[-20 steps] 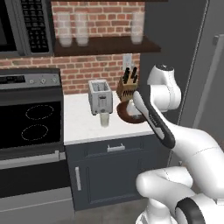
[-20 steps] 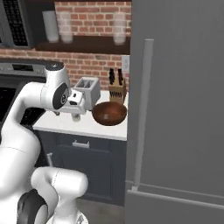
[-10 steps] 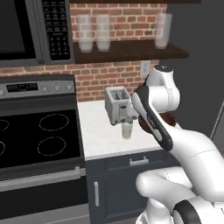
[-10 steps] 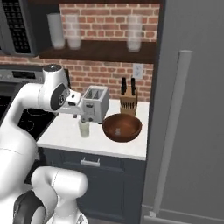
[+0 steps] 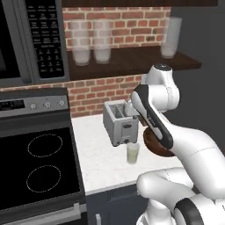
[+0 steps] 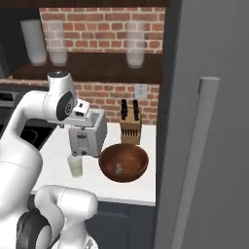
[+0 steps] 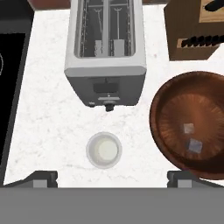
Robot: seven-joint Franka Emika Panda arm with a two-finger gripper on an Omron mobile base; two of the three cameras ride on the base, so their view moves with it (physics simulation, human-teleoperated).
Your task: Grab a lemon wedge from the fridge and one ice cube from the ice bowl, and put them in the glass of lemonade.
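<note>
The glass of lemonade (image 7: 103,150) is a short clear tumbler standing on the white counter in front of the toaster, also seen as glass (image 5: 132,153) and glass (image 6: 75,166). Right of it sits the reddish-brown ice bowl (image 7: 175,109), with two ice cubes (image 7: 195,145) in it; bowl (image 6: 123,162). My gripper (image 7: 112,177) hangs high above the counter, open, with nothing between its fingers; the glass lies just ahead of the gap. The fridge (image 6: 219,112) stands shut at the right, its bar handle (image 6: 197,160) facing me. The lemon wedge is hidden.
A silver toaster (image 7: 106,48) stands behind the glass, and a wooden knife block (image 6: 130,125) stands against the brick wall. A black stove (image 5: 39,171) borders the counter on the left. A shelf with tall frosted glasses (image 5: 92,44) hangs overhead.
The whole picture has shifted and grown: the base has driven closer to the counter. The arm keeps its pose over the toaster and glass, and the gripper stays open.
</note>
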